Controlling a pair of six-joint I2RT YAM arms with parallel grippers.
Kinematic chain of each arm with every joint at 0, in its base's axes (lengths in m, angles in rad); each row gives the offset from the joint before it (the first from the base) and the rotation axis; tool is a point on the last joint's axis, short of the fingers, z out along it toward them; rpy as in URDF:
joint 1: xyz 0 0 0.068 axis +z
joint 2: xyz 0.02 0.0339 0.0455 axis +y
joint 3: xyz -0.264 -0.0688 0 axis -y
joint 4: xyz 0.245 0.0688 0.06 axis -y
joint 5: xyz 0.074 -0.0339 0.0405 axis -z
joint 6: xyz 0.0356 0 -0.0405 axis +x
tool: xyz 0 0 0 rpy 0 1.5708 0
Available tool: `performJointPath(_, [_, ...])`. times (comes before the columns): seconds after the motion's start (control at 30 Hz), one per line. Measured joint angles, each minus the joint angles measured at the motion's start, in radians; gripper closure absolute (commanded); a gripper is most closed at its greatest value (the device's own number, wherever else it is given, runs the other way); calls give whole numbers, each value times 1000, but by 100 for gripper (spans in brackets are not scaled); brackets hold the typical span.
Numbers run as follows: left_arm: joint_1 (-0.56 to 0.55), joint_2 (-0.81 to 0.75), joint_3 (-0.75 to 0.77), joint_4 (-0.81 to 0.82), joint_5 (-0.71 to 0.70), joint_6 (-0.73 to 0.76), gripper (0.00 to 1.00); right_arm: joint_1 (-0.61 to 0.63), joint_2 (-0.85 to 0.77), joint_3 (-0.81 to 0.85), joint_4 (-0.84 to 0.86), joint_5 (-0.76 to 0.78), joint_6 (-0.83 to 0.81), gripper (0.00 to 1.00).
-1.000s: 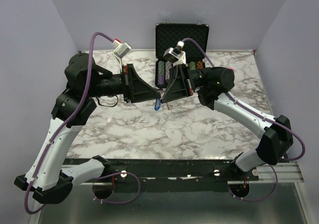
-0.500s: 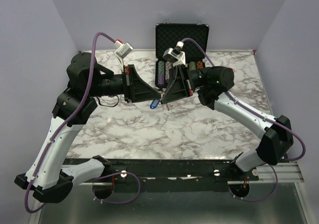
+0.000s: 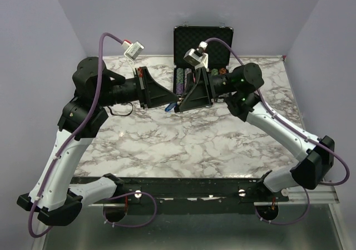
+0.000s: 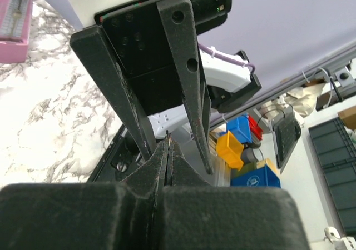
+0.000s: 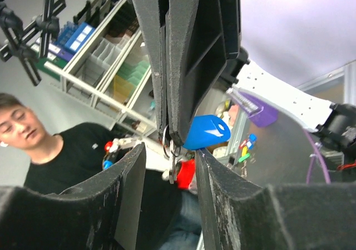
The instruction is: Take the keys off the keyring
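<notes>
Your left gripper [image 4: 167, 150] is clenched tight, fingers pressed flat together. In the right wrist view its tips are pinching the keyring [image 5: 166, 144], a thin silvery loop hanging right at the tips. The key [image 5: 207, 132] sticks out sideways from that same spot, its blue head just beside the left tips and tilted up. A small bit of metal dangles under the ring, but it's too blurry to say what it is.

Your right gripper [image 5: 169, 161] has its jaws apart, one finger on each side of the left tips and the ring. As far as I can see it's gripping nothing.

From above, the two grippers meet nose to nose up off the marble table [image 3: 183, 144], in front of the open black case [image 3: 203, 41] at the back edge. A pink object [image 4: 14, 25] sits on the table, well apart from all this.
</notes>
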Motion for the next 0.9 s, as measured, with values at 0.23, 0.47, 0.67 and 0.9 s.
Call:
performJointPath(0.23, [19, -1, 0, 51, -72, -64, 100, 0, -56, 8, -213, 177, -170, 50])
performJointPath(0.47, [37, -5, 0, 83, -159, -117, 100, 11, -95, 9, -315, 364, -257, 49])
performJointPath(0.67, [40, -10, 0, 111, -202, -164, 100, 11, -103, 9, -337, 453, -278, 43])
performJointPath(0.9, [41, -28, 0, 163, -216, -198, 100, 12, -126, -3, -357, 547, -295, 31])
